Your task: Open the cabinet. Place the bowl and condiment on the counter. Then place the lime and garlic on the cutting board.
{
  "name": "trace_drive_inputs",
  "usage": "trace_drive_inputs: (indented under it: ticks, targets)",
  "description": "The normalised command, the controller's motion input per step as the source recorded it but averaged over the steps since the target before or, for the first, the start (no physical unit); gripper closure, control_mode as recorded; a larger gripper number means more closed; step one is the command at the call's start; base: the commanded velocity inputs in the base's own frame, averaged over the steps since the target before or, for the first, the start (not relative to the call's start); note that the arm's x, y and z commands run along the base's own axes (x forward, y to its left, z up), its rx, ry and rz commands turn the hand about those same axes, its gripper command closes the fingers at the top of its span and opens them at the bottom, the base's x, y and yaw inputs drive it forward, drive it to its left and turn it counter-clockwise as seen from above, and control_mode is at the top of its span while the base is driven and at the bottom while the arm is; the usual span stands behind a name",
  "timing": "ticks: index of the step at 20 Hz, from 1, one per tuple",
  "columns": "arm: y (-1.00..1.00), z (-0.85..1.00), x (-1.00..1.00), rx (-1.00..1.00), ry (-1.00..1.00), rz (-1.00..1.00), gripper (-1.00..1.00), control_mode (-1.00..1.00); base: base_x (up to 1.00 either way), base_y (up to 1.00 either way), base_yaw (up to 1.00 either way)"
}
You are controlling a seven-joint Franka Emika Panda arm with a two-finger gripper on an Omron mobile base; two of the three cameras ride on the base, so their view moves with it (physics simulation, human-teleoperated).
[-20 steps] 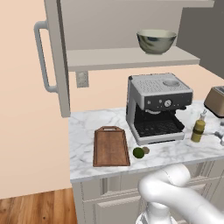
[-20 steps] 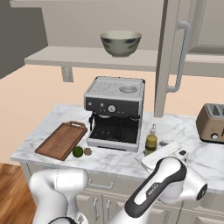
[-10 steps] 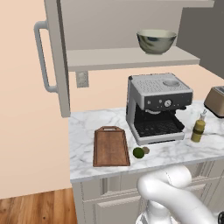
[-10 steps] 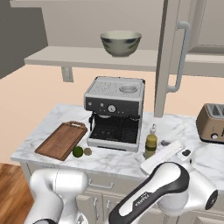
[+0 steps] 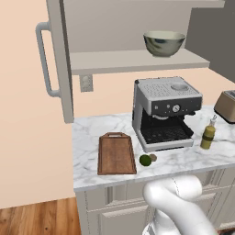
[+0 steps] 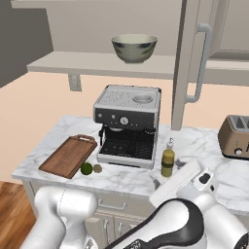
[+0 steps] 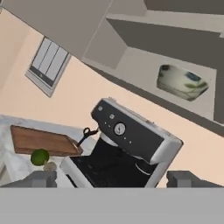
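Nothing on the counter [image 5: 92, 133] is seen moved since a second ago, the gripper [image 7: 111, 179] being kept fully spread and empty, with the bowl [image 5: 164, 43] shelved at 12 o'clock of the lime [image 5: 145, 159] and garlic [image 5: 153, 157].

The cabinet [image 5: 59, 59] doors stand swung out on both sides, so its shelf is open from the front – the bowl [image 5: 164, 43] sits there alone with bare shelf to its left. Below, the coffee machine [image 5: 165, 112] rises tall under the shelf, blocking a straight climb from the worktop [image 5: 87, 137]. The condiment [image 5: 208, 136] stands just beside its right. Lime [image 5: 145, 160] and garlic [image 5: 153, 158] touch between machine and cutting board [image 5: 115, 153] – tight there. A toaster [image 6: 236, 136] closes off the far right.
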Motion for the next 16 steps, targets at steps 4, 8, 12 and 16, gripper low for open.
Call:
trace_drive_inputs:
  ticks: [4, 8, 12, 16]
  targets:
    - [0.35, 0.37, -0.60, -0.19, -0.04, -0.02, -1.00, -1.00, 0.00, 0.00, 0.00]
    - [0.45, 0.37, -0.40, -0.21, 0.00, -0.01, -1.00, -1.00, 0.00, 0.00, 0.00]
    - [0.50, 0.40, -0.30, -0.22, -0.01, 0.00, -1.00, -1.00, 0.00, 0.00, 0.00]
    - [0.52, 0.41, -0.26, -0.22, -0.02, 0.00, -1.00, -1.00, 0.00, 0.00, 0.00]
